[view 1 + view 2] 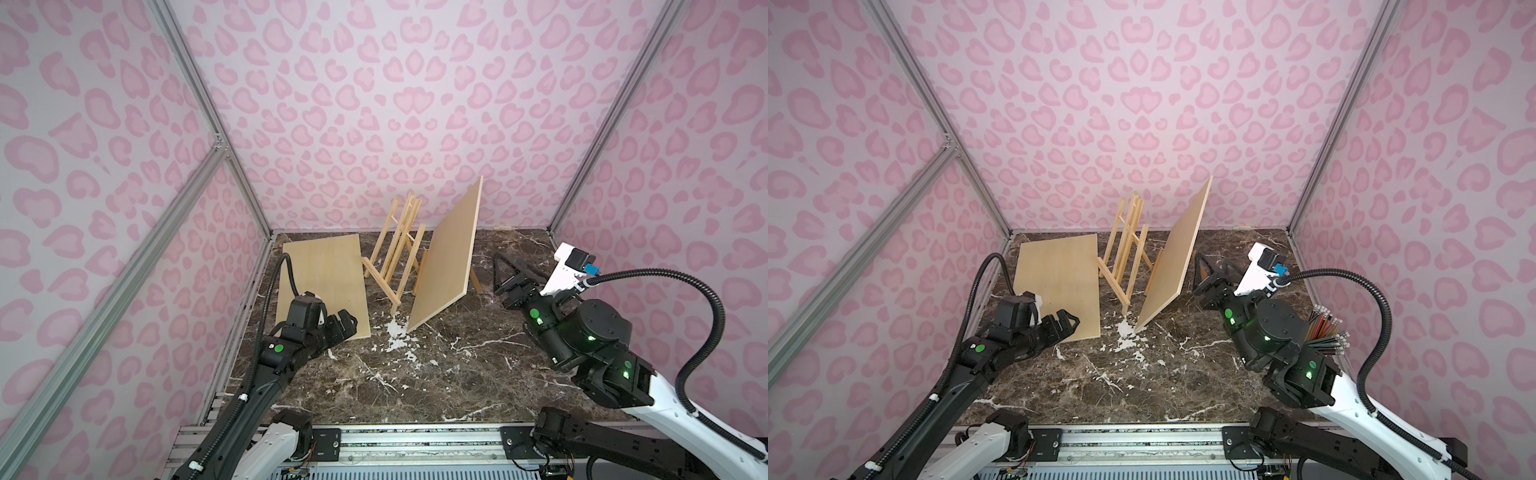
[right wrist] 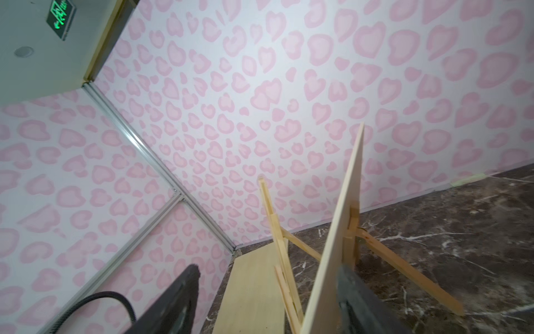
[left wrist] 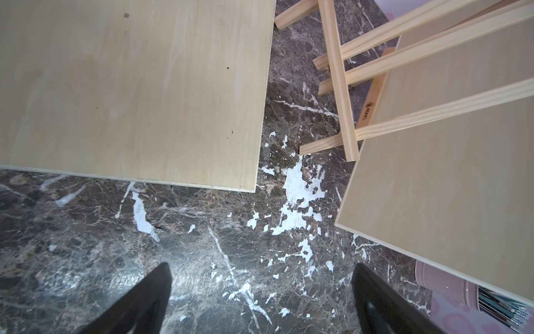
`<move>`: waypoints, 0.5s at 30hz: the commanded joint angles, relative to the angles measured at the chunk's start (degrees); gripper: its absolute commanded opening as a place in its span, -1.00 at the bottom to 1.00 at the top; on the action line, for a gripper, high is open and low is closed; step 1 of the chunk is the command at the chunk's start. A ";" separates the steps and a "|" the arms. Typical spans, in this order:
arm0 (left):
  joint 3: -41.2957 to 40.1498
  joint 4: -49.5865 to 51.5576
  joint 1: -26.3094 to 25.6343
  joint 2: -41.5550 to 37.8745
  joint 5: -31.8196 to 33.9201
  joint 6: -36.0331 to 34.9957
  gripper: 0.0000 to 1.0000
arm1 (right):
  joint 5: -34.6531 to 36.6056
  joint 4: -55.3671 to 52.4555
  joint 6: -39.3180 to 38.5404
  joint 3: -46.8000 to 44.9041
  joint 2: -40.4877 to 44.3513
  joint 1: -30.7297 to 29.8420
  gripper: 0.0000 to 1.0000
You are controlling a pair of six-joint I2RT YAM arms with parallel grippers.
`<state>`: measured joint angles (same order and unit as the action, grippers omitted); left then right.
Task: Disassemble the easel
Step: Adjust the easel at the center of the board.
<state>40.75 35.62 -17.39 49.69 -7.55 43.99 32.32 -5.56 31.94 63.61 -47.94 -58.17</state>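
- Between the two arms, toward the back of the desk (image 1: 415,374), the easel (image 2: 404,274) is seen propped behind a standing board (image 1: 446,257). The right tool (image 1: 508,268) is just beside it, jaws apart, with the board's edge clear of the fingers.
- Well apart from it, the left tool (image 3: 260,266) is held wide open by the near edge of a flat board (image 1: 324,274).
- Pale wooden slats are shown; a second easel (image 1: 395,249), bare, is stood between the boards.
- Dark marble flecked with white is enclosed by pink-spotted walls (image 1: 374,104).
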 commanded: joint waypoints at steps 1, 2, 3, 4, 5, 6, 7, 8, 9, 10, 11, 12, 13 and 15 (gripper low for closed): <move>-0.98 -2.98 -0.39 0.15 1.79 0.97 0.97 | -5.08 -1.36 -1.76 3.37 -5.89 -4.63 0.49; -1.24 -2.95 -0.50 0.32 1.93 1.01 0.97 | -4.26 -0.67 -3.28 4.95 -9.00 -7.51 0.50; -1.46 -2.95 -0.56 0.31 2.09 1.18 0.98 | -2.12 -0.57 -4.71 6.79 -12.42 -10.14 0.50; -1.77 -2.96 -0.70 0.25 2.27 1.23 0.98 | -0.14 -0.68 -5.65 8.46 -15.75 -11.96 0.49; -1.91 -2.85 -0.70 0.10 2.59 1.36 0.98 | 1.87 -1.04 -6.24 10.38 -19.50 -13.58 0.49; -2.15 -2.74 -0.65 -0.18 3.02 1.53 0.98 | 3.60 -1.49 -6.26 12.02 -22.94 -14.63 0.49; -2.46 -2.74 -0.69 -0.53 3.26 1.62 0.98 | 4.53 -1.56 -6.32 13.20 -25.79 -15.24 0.49; -2.68 -2.46 -0.77 -0.90 3.50 1.59 0.98 | 5.65 -0.96 -6.55 13.86 -28.58 -15.75 0.49; -2.84 -2.17 -0.73 -1.40 3.80 1.54 0.98 | 6.51 -0.53 -6.72 13.91 -30.80 -16.04 0.50; -3.07 -2.04 -0.80 -1.81 3.86 1.54 0.98 | 7.28 -0.63 -6.53 13.90 -32.61 -16.14 0.50; -3.36 -1.88 -0.79 -2.30 3.78 1.37 0.98 | 8.10 -1.22 -5.94 15.92 -34.23 -16.09 0.50; -3.59 -1.90 -0.77 -2.67 3.54 1.00 0.98 | 8.92 -2.12 -5.55 16.42 -35.48 -16.07 0.50; -3.81 -2.06 -0.74 -2.99 3.16 0.65 0.98 | 9.82 -3.04 -5.22 16.81 -36.23 -16.09 0.50; -4.27 -2.52 -0.73 -3.29 1.86 -0.42 0.98 | 12.61 -6.00 -4.02 17.73 -36.86 -16.09 0.51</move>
<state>36.95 34.57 -18.11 46.76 -4.73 45.28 38.92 -8.69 26.81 80.23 -84.03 -74.17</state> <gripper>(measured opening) 0.990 0.752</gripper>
